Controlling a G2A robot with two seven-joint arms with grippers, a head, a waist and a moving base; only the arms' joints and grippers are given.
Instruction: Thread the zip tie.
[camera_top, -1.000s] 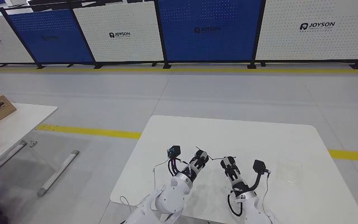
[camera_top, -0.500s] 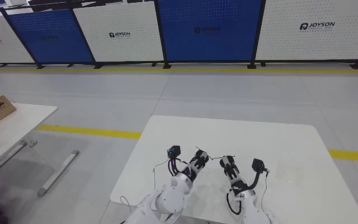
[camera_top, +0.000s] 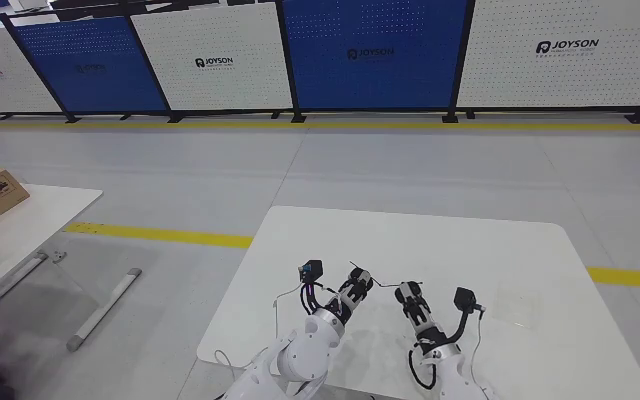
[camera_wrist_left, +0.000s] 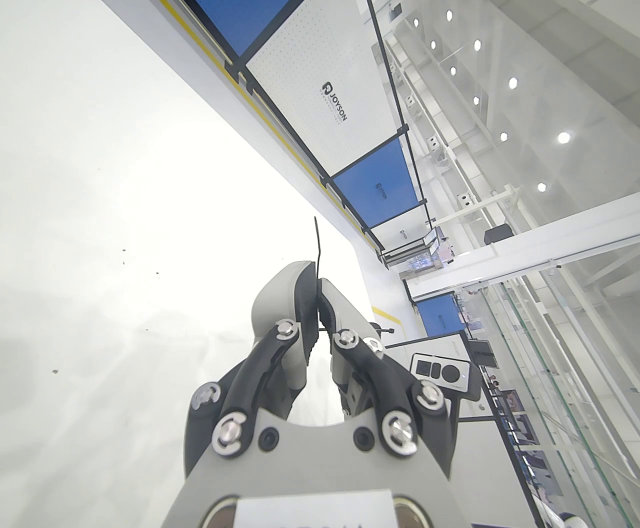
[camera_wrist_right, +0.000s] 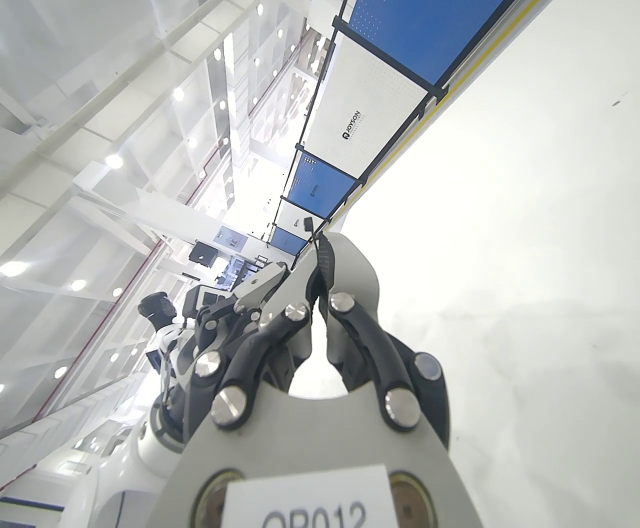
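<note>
A thin black zip tie (camera_top: 385, 281) spans the short gap between my two grippers, well above the near part of the white table (camera_top: 420, 235). My left gripper (camera_top: 362, 279) is shut on one end. In the left wrist view the pointed tail (camera_wrist_left: 316, 240) sticks out past the closed fingertips of that gripper (camera_wrist_left: 318, 280). My right gripper (camera_top: 404, 291) is shut on the other end. In the right wrist view the tie's square head (camera_wrist_right: 306, 223) pokes out just beyond that gripper (camera_wrist_right: 320, 245), and the left gripper (camera_wrist_right: 260, 285) sits close beside it.
A faint transparent sheet (camera_top: 515, 303) lies on the table to the right of the arms. The far half of the table is bare. A second white table (camera_top: 40, 215) stands off to the left, and blue and white fence panels (camera_top: 370, 55) line the back.
The right arm has shifted a few pixels back and forth and ends slightly to the right. The left arm and the left end of the zip tie stay put.
</note>
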